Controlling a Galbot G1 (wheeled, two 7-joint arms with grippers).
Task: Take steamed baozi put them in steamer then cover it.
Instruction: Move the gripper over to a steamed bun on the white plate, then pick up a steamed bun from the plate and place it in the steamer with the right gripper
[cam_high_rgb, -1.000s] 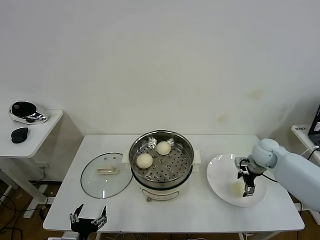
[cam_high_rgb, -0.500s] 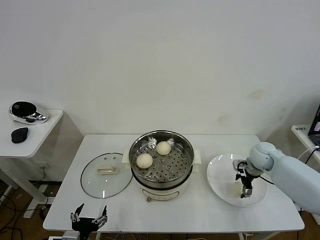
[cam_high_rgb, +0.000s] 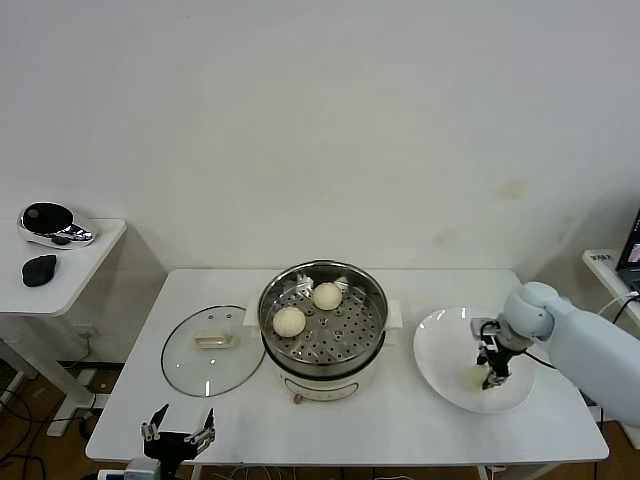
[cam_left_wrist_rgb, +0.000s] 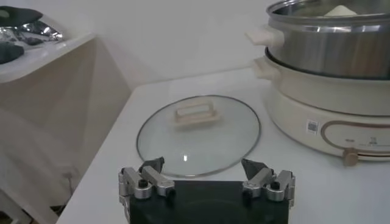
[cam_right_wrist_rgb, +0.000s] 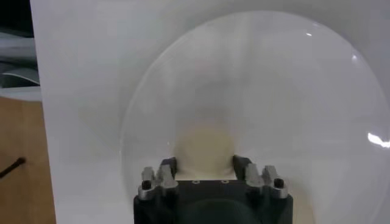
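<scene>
the round shiny steel steamer pot on its cream-white electric base stands at the middle of the white table, uncovered. two smooth cream-white steamed buns rest on its perforated tray, apart from each other. the round clear glass lid with a metal rim and flat cream handle lies flat on the table just beside the pot, on the robot's left. a flat white plate sits on the robot's right of the pot. the right gripper is down on the plate, its fingers narrowed against both sides of a third cream-white bun, which sits on the plate. the left gripper hangs at the near table edge, below the lid, fingers spread wide and holding nothing.
</scene>
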